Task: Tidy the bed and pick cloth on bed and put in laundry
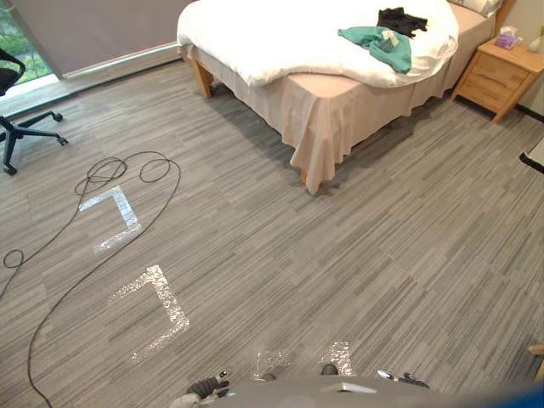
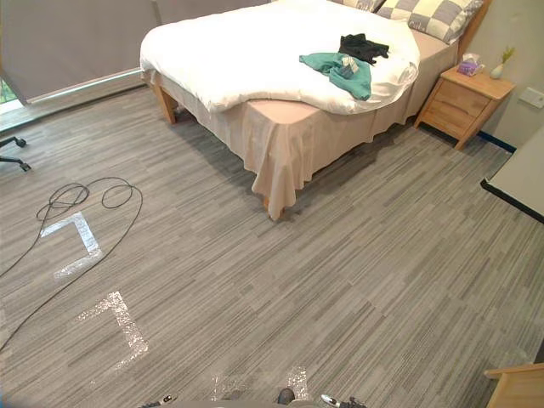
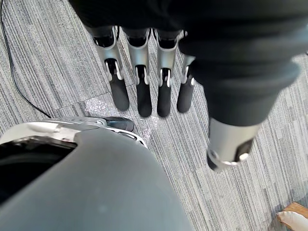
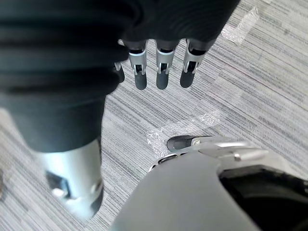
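Observation:
A bed (image 1: 323, 106) with a rumpled white duvet (image 1: 272, 38) stands across the room, far ahead of me. A teal cloth (image 1: 378, 44) lies on the duvet near the bed's right side, with a black cloth (image 1: 401, 20) just behind it. My left hand (image 3: 139, 86) hangs low over the carpet, its fingers straight and holding nothing; it also peeks in as the left hand (image 1: 200, 389) at the bottom edge of the left eye view. My right hand (image 4: 161, 67) hangs the same way, open and empty, far from the bed.
A wooden nightstand (image 1: 506, 76) with a tissue box (image 1: 507, 39) stands right of the bed. Checked pillows (image 2: 433, 15) lie at its head. An office chair (image 1: 13, 102) is at far left, tape marks (image 1: 157, 310) are on the carpet, and a table edge (image 2: 518, 183) juts in at right.

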